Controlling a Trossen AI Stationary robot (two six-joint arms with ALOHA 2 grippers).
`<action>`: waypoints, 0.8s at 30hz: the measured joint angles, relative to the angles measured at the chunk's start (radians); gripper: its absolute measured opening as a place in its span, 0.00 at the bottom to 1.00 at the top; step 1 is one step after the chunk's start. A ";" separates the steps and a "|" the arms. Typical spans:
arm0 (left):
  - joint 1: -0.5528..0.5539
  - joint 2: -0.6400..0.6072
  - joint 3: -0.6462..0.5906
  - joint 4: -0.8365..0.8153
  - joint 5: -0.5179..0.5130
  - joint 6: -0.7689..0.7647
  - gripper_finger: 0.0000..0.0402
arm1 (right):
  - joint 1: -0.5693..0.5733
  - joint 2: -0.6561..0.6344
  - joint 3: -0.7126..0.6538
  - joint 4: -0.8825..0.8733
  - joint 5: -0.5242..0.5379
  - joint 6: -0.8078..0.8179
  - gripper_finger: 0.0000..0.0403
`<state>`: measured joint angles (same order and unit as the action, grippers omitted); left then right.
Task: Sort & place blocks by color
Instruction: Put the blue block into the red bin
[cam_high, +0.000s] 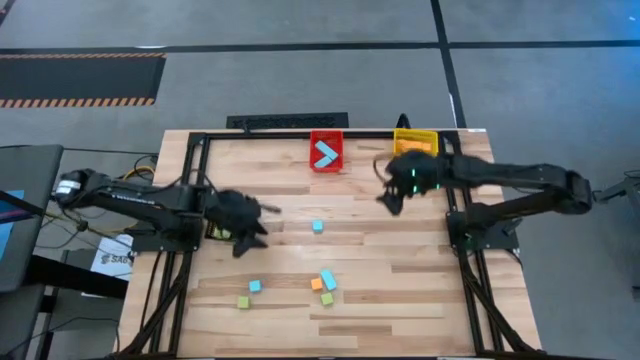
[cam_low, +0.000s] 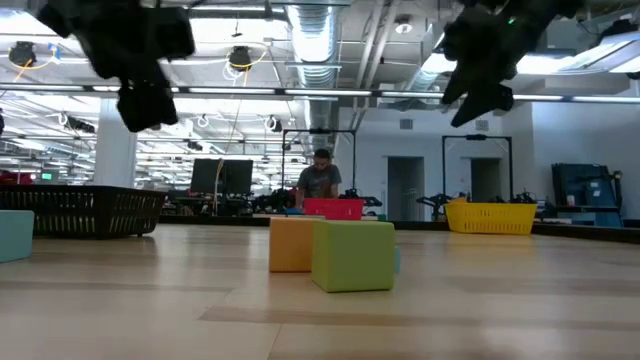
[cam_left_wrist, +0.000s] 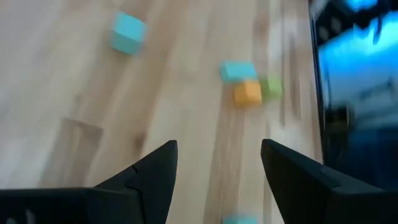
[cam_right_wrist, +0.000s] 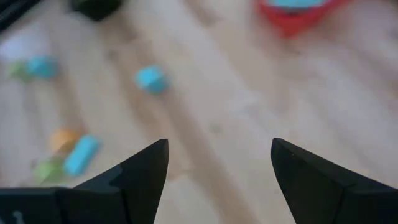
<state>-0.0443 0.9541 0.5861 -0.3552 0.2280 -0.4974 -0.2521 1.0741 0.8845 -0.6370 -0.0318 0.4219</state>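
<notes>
Loose blocks lie on the wooden table: a light blue cube (cam_high: 317, 227) near the middle, and toward the near edge a light blue cube (cam_high: 255, 286), a green one (cam_high: 243, 301), and a cluster of an orange block (cam_high: 316, 284), a light blue bar (cam_high: 328, 280) and a green block (cam_high: 327, 298). My left gripper (cam_high: 250, 228) hangs open above the table's left part, nothing between its fingers (cam_left_wrist: 155, 180). My right gripper (cam_high: 388, 198) hangs open above the far right part, in front of the bins, also with nothing between its fingers (cam_right_wrist: 143, 177).
A red bin (cam_high: 326, 152) with light blue blocks in it and a yellow bin (cam_high: 415, 141) stand at the far edge. A black slotted bin (cam_low: 85, 210) shows at the left in the low view. A person (cam_low: 320, 178) sits in the room beyond the table.
</notes>
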 joint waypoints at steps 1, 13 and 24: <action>-0.039 0.009 0.000 0.001 -0.013 0.024 0.55 | 0.051 -0.004 -0.019 0.034 0.005 0.013 0.75; -0.422 0.148 0.009 -0.040 -0.061 -0.119 0.55 | 0.388 0.010 -0.054 0.131 0.127 0.236 0.75; -0.545 0.443 0.140 -0.062 -0.246 -0.250 0.55 | 0.509 0.011 -0.054 0.121 0.224 0.231 0.75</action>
<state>-0.5893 1.3973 0.7261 -0.4171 -0.0182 -0.7475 0.2568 1.0851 0.8307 -0.5157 0.1926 0.6527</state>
